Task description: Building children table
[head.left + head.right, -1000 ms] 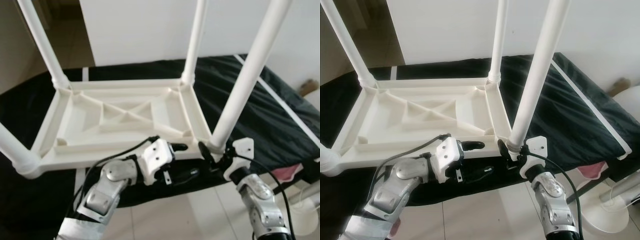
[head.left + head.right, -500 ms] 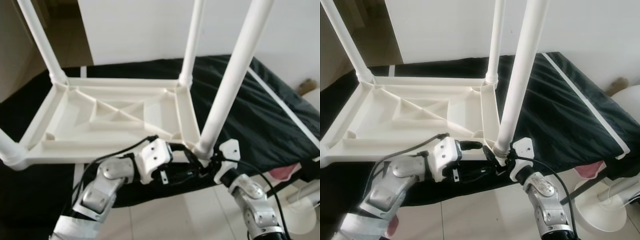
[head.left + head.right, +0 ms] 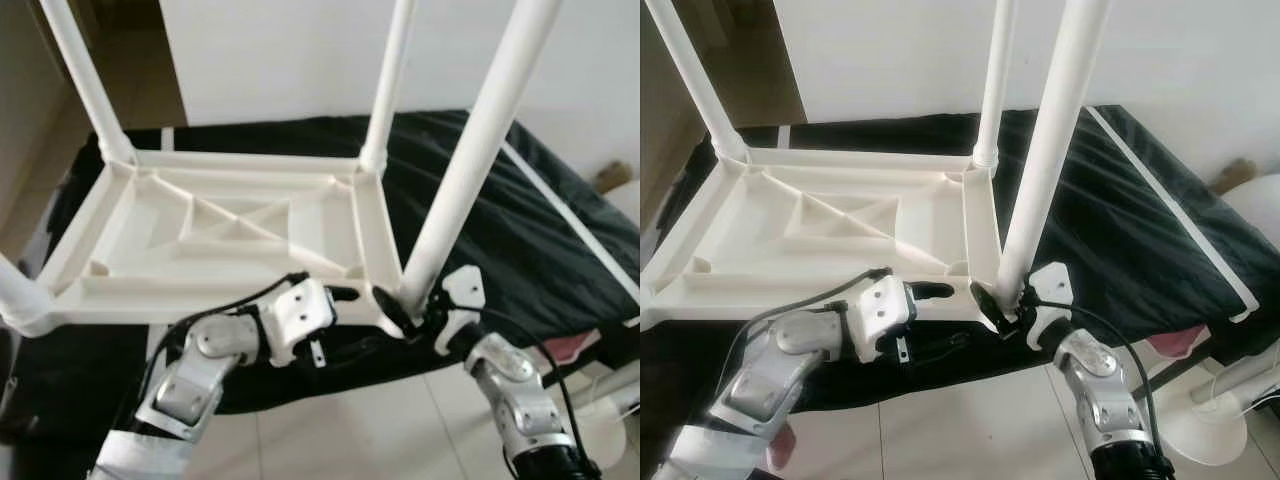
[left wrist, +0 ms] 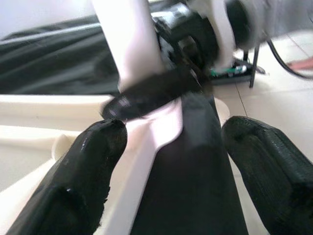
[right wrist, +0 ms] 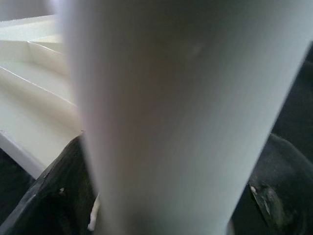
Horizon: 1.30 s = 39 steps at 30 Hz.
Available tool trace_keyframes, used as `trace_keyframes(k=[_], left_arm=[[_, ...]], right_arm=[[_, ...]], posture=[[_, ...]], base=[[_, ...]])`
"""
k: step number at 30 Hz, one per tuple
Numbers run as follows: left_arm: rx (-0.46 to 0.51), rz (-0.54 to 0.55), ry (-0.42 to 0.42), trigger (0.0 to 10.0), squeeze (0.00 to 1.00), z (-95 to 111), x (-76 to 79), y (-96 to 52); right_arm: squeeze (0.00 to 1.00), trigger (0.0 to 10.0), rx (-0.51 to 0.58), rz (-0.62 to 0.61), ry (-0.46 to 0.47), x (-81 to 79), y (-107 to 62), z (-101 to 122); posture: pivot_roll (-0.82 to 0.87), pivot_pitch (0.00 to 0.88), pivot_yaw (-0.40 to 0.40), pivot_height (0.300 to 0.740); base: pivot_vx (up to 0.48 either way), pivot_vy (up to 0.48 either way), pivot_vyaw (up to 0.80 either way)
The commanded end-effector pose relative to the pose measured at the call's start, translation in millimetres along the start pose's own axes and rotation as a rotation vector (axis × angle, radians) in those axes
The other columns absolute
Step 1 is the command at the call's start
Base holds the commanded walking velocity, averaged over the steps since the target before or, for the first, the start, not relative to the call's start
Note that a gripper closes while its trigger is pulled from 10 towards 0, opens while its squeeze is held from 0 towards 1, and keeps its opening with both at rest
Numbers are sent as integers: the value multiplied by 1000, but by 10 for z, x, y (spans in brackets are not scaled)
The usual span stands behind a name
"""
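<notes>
You have the white plastic children's table (image 3: 230,240) lying upside down on the black cloth (image 3: 520,230) of a bed or low bench, its ribbed underside facing up and its near edge right at the cloth's front edge. Three legs stand up from the corners and a fourth shows at the near left corner. The step in hand looks like seating the near right leg (image 3: 465,170) in its corner socket. Your right gripper (image 3: 408,318) has its two black fingers closed around the base of that leg, just above the socket, and the right wrist view shows the white tube pressed between them. Your left gripper (image 3: 940,292) rests against the table's near rim just beside that corner, fingers spread apart with nothing between them except the corner ahead. Next, judge whether the leg is fully home: it stands slightly tilted, so push or twist it down along its own axis while the left gripper braces the frame against sliding off the cloth.
</notes>
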<state>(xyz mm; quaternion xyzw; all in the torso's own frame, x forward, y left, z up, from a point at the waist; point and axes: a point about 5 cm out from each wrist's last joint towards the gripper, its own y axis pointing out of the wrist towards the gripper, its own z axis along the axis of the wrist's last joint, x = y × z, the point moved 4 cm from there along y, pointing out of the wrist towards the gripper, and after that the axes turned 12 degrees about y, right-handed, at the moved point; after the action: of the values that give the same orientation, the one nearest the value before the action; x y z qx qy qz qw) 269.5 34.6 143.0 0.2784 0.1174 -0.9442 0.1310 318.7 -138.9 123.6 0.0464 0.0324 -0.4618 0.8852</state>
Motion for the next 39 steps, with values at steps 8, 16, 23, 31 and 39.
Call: trace_keyframes(k=[8,16,23,31,39], left_arm=[[-30,121,43,10000,0,7,-123,36],[-51,151,60,10000,0,-18,-173,-2],[-59,160,65,10000,0,-27,-179,-6],[-53,171,67,10000,0,-8,-195,10],[-44,175,70,10000,0,9,-183,42]], right_arm=[[0,10000,-13,62,-31,33,109,62],[0,10000,-83,163,-88,22,200,46],[0,10000,-93,201,-103,37,234,85],[0,3412,-95,225,-105,46,254,114],[0,0,-101,240,-83,32,199,68]], posture=[[27,30,-64,740],[42,35,-67,740],[49,31,-78,740],[48,32,-85,740],[40,29,-86,740]], base=[[0,0,0],[0,0,0],[0,0,0],[0,0,0],[0,0,0]])
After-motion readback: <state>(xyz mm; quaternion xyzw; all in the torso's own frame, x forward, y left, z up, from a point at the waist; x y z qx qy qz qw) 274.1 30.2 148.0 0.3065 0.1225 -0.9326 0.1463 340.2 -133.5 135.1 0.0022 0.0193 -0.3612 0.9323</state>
